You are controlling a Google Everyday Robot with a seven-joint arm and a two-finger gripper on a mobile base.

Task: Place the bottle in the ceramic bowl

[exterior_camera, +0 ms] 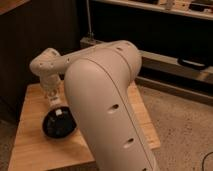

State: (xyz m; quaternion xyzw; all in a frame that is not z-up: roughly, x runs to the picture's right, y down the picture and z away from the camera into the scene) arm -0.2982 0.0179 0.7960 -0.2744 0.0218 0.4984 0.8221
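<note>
The black ceramic bowl (54,128) sits on the left part of the wooden table (30,145); its right side is hidden behind my arm. My gripper (51,90) hangs from the white wrist right above the bowl's far rim. A pale shape (61,112) below the gripper reaches down into the bowl. I cannot tell whether it is the bottle or part of the gripper. The bottle does not show clearly anywhere else.
My big white upper arm (107,100) fills the middle of the view and hides much of the table. Dark cabinets stand behind the table, and a low shelf (170,65) runs at the right. The speckled floor (185,130) lies to the right.
</note>
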